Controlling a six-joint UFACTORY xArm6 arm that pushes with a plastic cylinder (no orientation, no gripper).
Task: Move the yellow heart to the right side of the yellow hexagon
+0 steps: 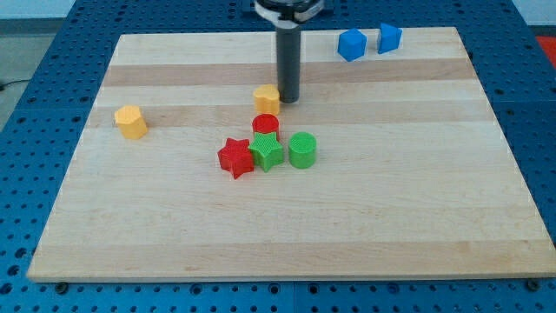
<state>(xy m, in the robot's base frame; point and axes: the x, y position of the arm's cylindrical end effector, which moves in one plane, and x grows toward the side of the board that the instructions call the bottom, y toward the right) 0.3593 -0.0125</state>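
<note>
camera view: the yellow heart (266,97) sits a little above the middle of the wooden board (417,209), close under the top half. my tip (287,99) rests just beside it on the view's right, so near that they seem to touch, though i cannot tell for certain. the rod is a plain dark post coming straight down from the view's top; it has nothing to open or close and holds nothing.

the yellow hexagon (131,122) lies well apart from the heart, far toward the view's left and slightly lower on the board.

just below the heart stands a red cylinder (266,125), near it but not clearly touching. under that cylinder a green star (268,152) sits tight against it. a red star (235,157) presses against the green star on the view's left, and a green cylinder (302,149) stands just beside the green star on the view's right.

near the view's top right edge of the board are two blue blocks, a blue block on the left (351,44) and a blue block on the right (389,37), close together with a small gap; their exact shapes are hard to make out.

the board lies on a blue perforated table (26,104).
</note>
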